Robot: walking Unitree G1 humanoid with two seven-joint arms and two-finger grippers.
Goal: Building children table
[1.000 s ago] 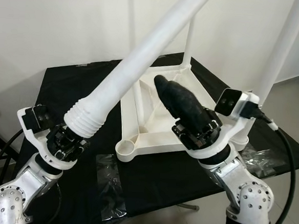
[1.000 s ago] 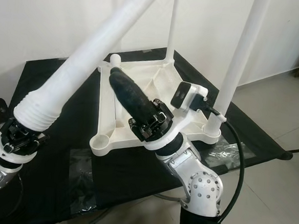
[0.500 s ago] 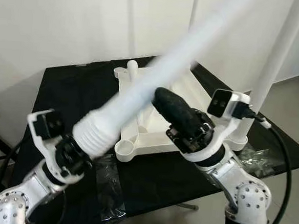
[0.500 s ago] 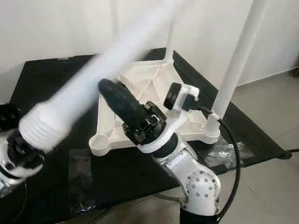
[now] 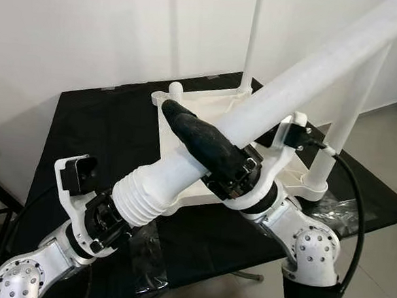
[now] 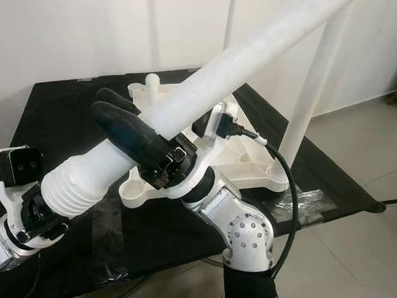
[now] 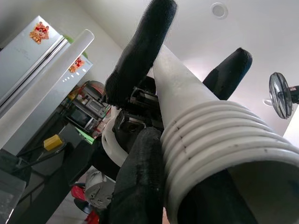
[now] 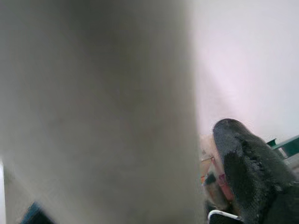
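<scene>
While the left gripper (image 5: 112,218) jaws are clamping the ribbed end of the white leg (image 5: 291,94), the leg is slanting from 7 to 2 o'clock above the upturned tabletop (image 6: 252,168) on the black surface (image 5: 104,129), likely lining up for a socket. Right gripper (image 5: 199,139) jaws are bracketing the leg mid-shaft, steadying it; firm closure I cannot tell.

White table leg (image 5: 305,88), white tabletop (image 5: 187,114), black cloth (image 5: 111,136).

Upturned tabletop (image 5: 208,109) on black table (image 5: 105,125); loose leg (image 5: 284,93) slanting above it, between both claws.
</scene>
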